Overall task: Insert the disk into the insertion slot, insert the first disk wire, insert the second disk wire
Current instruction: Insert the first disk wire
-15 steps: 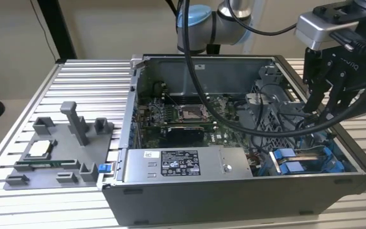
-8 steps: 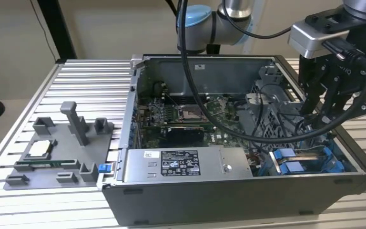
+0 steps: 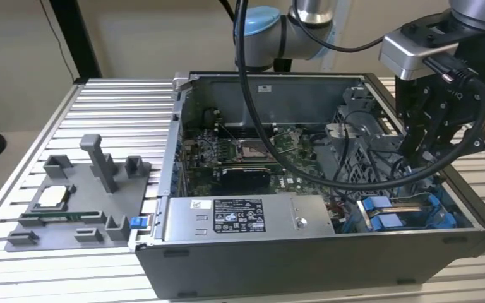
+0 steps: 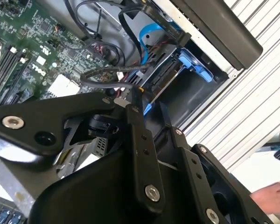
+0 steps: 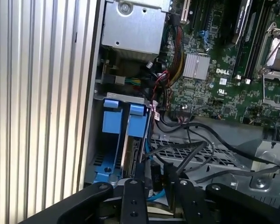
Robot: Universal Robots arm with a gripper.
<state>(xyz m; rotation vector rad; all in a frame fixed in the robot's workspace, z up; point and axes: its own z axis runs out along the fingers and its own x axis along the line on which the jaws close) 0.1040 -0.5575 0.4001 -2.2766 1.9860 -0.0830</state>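
Fingers (image 5: 133, 198) open and empty, close by the disk (image 5: 130, 154) in its slot.

In the first wrist view the fingers are seen spread apart, nothing being pinched between their tips, with a pale blue wire (image 5: 157, 194) run beneath them. The disk is stood on edge inside the insertion slot (image 5: 111, 126), framed by blue rails, in the case corner at about four o'clock in the exterior view; the fingers (image 3: 419, 148) are held inside the case (image 3: 310, 265) at three o'clock. A grey perforated cage (image 5: 191, 149) is set just beside the slot, black wires being draped across it, and the green motherboard (image 5: 210, 88) is spread beyond. The grey power-supply box (image 3: 242, 218) is found at nine o'clock from the slot, along the case's front wall. The case is carried by a ribbed table (image 3: 116, 107), on which a grey fixture tray (image 3: 74, 202) is laid at eight o'clock. A person's hand (image 4: 270, 196) is glimpsed over the table in the second wrist view.
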